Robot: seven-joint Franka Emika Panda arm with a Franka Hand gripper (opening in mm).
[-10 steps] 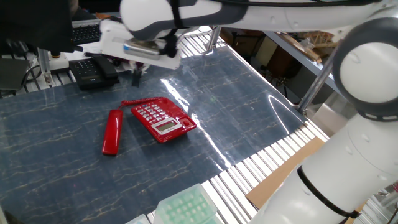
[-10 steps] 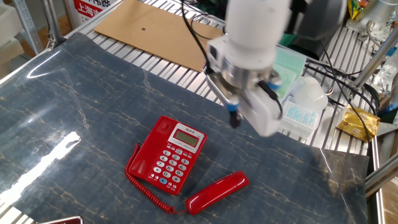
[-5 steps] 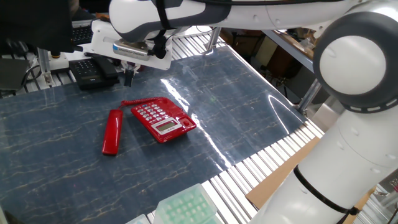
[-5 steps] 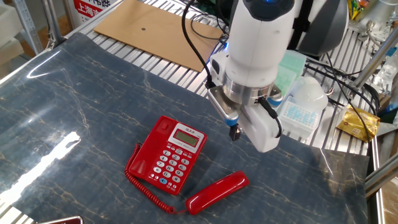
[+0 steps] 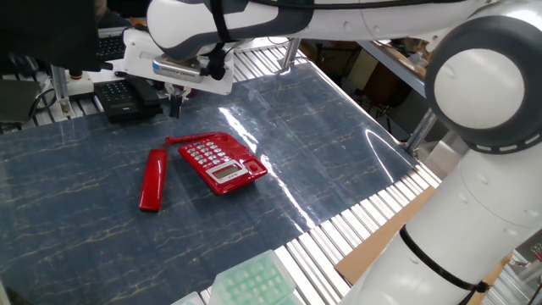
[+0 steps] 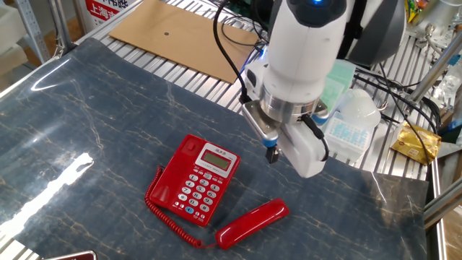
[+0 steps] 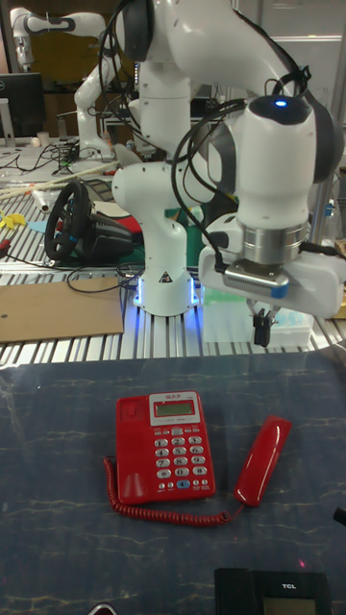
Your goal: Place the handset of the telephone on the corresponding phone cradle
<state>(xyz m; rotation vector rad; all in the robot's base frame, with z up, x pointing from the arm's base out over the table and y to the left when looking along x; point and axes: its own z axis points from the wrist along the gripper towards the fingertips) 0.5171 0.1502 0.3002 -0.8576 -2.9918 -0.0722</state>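
The bright red handset lies flat on the dark table beside the telephone, joined to it by a coiled red cord. The phone cradle is the recessed strip beside the white keypad, and nothing rests in it. My gripper hangs above the table, beyond the handset and apart from it. Its fingers look closed together with nothing between them.
A black phone sits at the table's edge near the handset's side. Green and white tip boxes and a cardboard sheet lie on the slatted frame beyond the mat.
Over the last second the gripper shifted a little, leftward in one fixed view, and lowered slightly. Since half a second ago it has barely moved. Handset and telephone have stayed put.
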